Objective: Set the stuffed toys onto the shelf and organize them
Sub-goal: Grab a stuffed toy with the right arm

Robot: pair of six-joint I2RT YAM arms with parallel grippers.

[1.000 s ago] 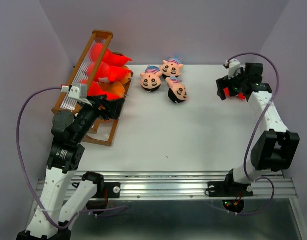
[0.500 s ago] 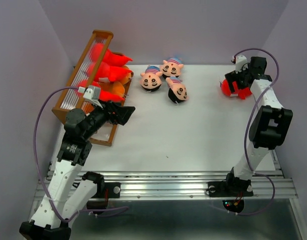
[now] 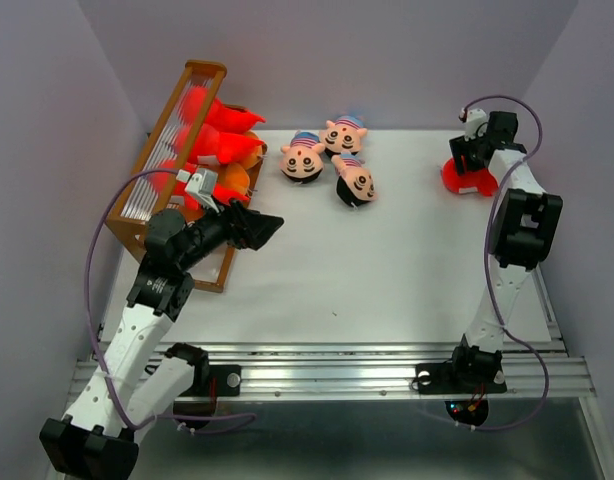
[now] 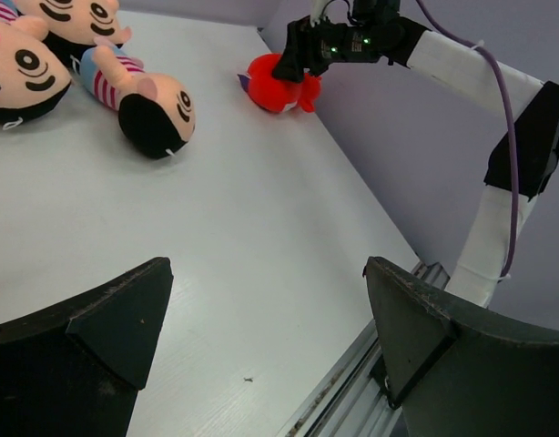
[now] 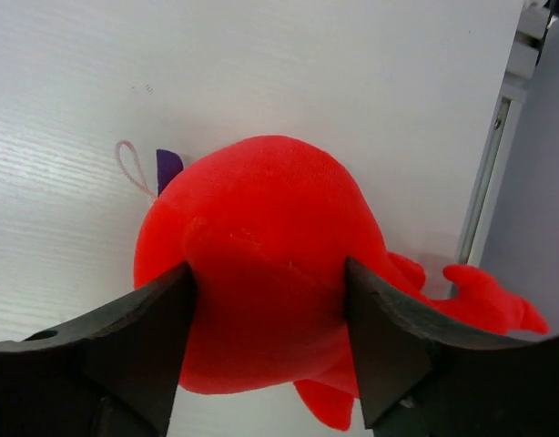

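Observation:
Near the table's right edge lies a bright red stuffed toy [image 5: 261, 237] [image 3: 467, 182] [image 4: 275, 91]. My right gripper [image 5: 269, 319] [image 3: 474, 160] comes down over it, and both fingers press into its sides. Three peach-faced dolls with striped shirts lie at the back centre. The shelf [image 3: 192, 75] stands at the back left, with red toys [image 3: 212, 120] and orange ones [image 3: 249, 152] on its tiers. Beside the shelf's front end my left gripper [image 3: 262, 228] [image 4: 266, 309] hovers open, nothing between its fingers.
The table's right edge and metal rail [image 5: 498, 137] run close beside the red toy. A purple wall [image 3: 587, 150] rises just past that edge. The front rail [image 3: 337, 365] borders the near side of the white tabletop [image 3: 367, 270].
My right gripper lowered onto the red toy and its fingers closed against it. My left arm swung right, away from the shelf and out over the table.

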